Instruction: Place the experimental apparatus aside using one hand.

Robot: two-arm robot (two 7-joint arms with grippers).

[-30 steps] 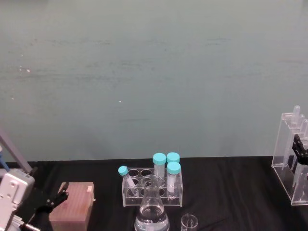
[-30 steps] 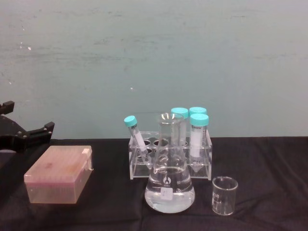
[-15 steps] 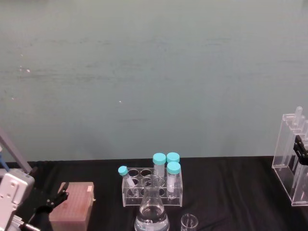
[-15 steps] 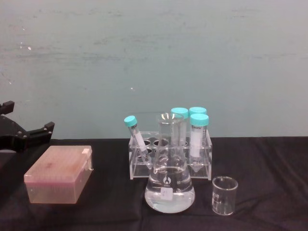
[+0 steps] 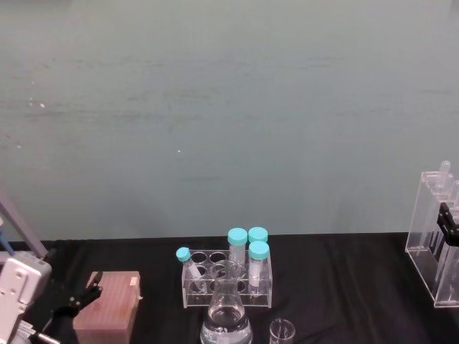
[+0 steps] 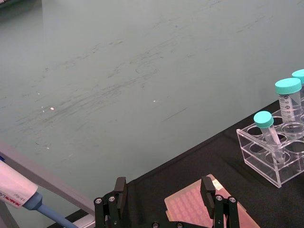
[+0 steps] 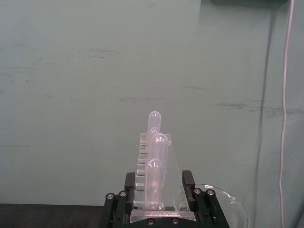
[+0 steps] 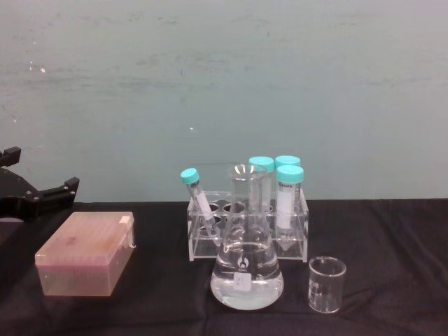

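Teal wall point(image 5: 215, 107) behind, black counter point(image 8: 392, 231) below. My right gripper point(image 7: 159, 183) is clenched on the acrylic stand point(image 5: 430, 236), which sits squarely between its jaws with its base pinched from both sides.

Compared with a second ago, the stand has sunk a little and edged a touch further toward the counter's right end (a small drift, but a steady one). I judge the carry aside is nearly done, and what remains is setting it down and letting go. Whether its base already touches the cloth I cannot tell.

The stand is upright, its long axis vertical. The round tops of its tubes point(image 7: 153, 121) point straight up, and the row runs away from my jaws. The flask point(image 8: 246, 273), beaker point(image 8: 327, 283) and capped-tube rack point(image 8: 246, 224) sit well apart from those jaws, off to their left, unmoved.

My left gripper point(image 6: 164, 187) idles with jaws spread wide, the pink tip box point(image 8: 85, 253) just beyond them.
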